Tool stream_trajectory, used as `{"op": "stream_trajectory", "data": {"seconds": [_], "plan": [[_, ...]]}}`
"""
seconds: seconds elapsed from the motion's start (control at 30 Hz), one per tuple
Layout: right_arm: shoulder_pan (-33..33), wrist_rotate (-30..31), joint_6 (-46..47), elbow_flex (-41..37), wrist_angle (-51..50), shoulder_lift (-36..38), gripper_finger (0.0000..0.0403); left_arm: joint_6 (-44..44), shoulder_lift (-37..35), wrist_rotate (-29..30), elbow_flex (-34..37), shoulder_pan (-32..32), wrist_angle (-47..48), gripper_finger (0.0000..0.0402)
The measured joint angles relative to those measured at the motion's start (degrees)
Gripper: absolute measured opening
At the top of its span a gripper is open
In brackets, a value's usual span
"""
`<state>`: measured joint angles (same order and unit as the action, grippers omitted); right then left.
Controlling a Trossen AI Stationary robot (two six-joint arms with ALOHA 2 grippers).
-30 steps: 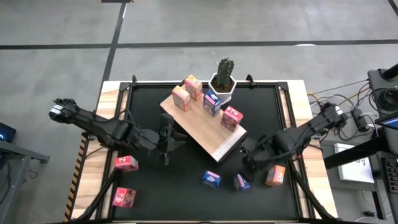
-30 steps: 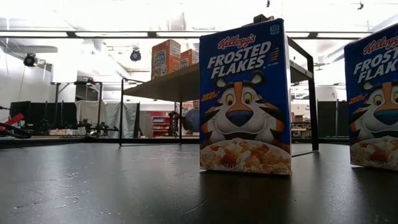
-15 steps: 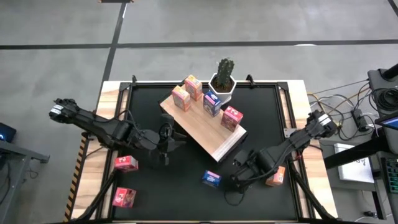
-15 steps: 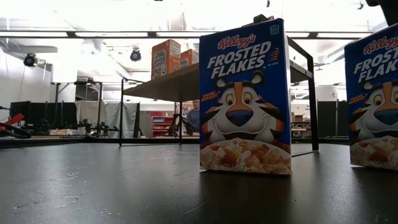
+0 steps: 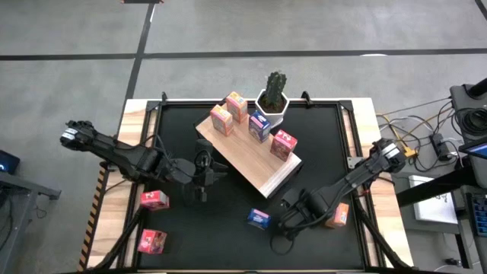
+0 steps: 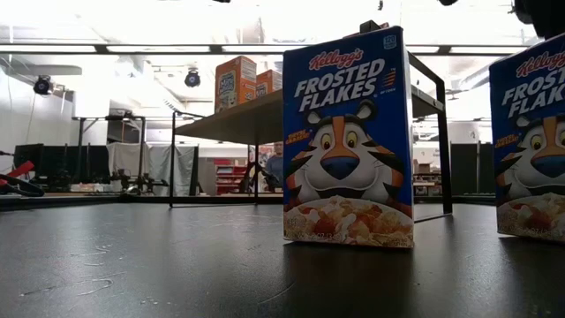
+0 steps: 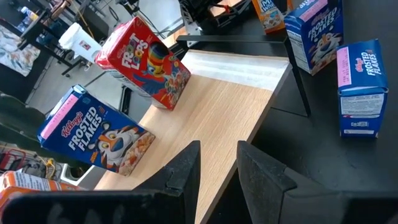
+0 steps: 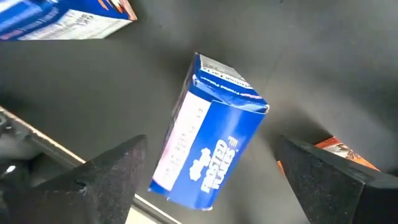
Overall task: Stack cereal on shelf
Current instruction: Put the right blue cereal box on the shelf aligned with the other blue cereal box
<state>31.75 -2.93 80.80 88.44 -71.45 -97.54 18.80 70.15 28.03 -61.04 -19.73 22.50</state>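
Observation:
A blue cereal box (image 8: 211, 143) stands on the black table near its front edge, right of the middle. My right gripper (image 8: 211, 149) hangs over it, open wide, one finger on either side and touching nothing; in the high view the gripper (image 5: 288, 219) hides this box. In the low view the same box (image 6: 530, 141) stands upright. The shelf (image 5: 251, 156), a light-wood board on black legs, carries several boxes: orange (image 5: 221, 119), pink (image 5: 283, 144), blue (image 5: 259, 127). My left gripper (image 5: 202, 171) waits by the shelf's left edge (image 7: 217, 106), open a little.
A second blue box (image 5: 259, 219) stands left of my right gripper and an orange box (image 5: 337, 215) to its right. Two pink boxes (image 5: 154, 199) (image 5: 152, 241) lie at the near left. A white potted cactus (image 5: 274, 99) stands behind the shelf.
My right gripper has moved toward the table's near edge and leftward, from beside the shelf's right end to above the blue box, which it now covers in the high view. The boxes have kept their places.

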Motion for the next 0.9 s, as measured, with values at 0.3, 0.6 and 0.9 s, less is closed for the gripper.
{"op": "stream_trajectory", "data": {"seconds": [0.3, 0.6, 0.9], "plan": [[0.0, 0.0, -1.1, -0.1, 0.3, -1.7, 0.0269, -0.1, 0.0, 0.0, 0.0, 0.0, 0.0, 0.0088], [0.0, 0.6, -1.5, -0.1, 0.2, -1.6, 0.0193, -0.3, 0.0, 0.0, 0.0, 0.0, -0.1, 0.0088], [0.0, -0.5, -5.9, 0.8, -0.3, -1.3, 0.0158, 0.1, 0.0, 0.0, 0.0, 0.0, -0.1, 0.0088]]}}
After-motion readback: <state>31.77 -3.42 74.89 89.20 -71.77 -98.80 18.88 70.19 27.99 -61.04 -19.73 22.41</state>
